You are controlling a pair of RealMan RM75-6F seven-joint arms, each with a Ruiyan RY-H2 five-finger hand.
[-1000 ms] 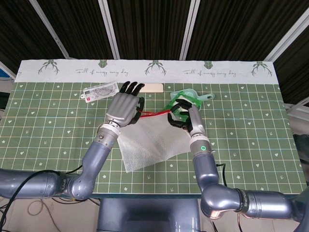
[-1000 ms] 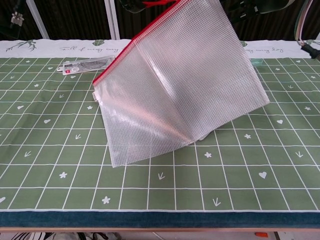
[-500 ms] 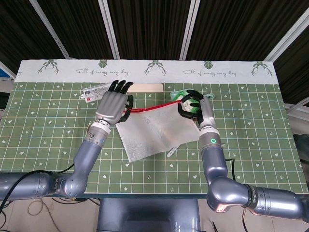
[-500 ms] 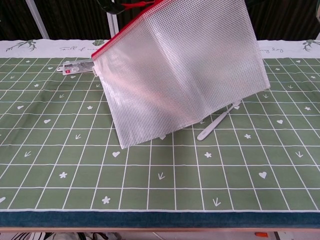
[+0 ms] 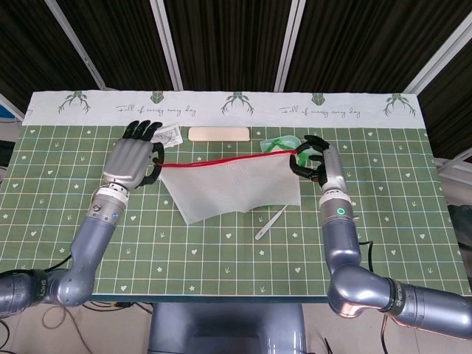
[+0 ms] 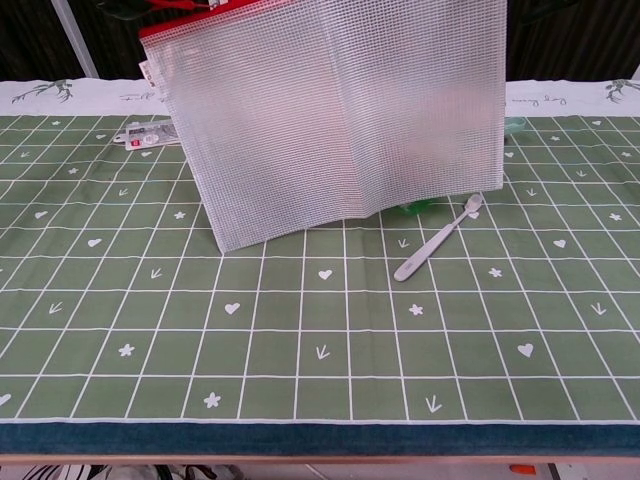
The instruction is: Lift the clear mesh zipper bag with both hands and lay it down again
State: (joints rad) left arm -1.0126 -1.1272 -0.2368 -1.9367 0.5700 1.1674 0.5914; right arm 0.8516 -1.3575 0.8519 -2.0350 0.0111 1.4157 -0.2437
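Note:
The clear mesh zipper bag (image 5: pixel 232 188) hangs in the air above the green mat, its red zipper edge stretched taut along the top. My left hand (image 5: pixel 133 160) grips the zipper's left end and my right hand (image 5: pixel 313 157) grips its right end. In the chest view the bag (image 6: pixel 330 115) fills the upper middle, hanging clear of the table with its lower edge curled; both hands lie above that frame.
A white toothbrush (image 6: pixel 437 239) lies on the mat just below the bag's right corner. A packaged ruler (image 6: pixel 145 133) sits at the back left, a beige bar (image 5: pixel 219 133) at the back centre, and a green item (image 5: pixel 279 141) behind the bag near my right hand.
Both hands moved apart, the left far to the left and the right further right, pulling the zipper straight. The bag now hangs flat and higher, uncovering the toothbrush.

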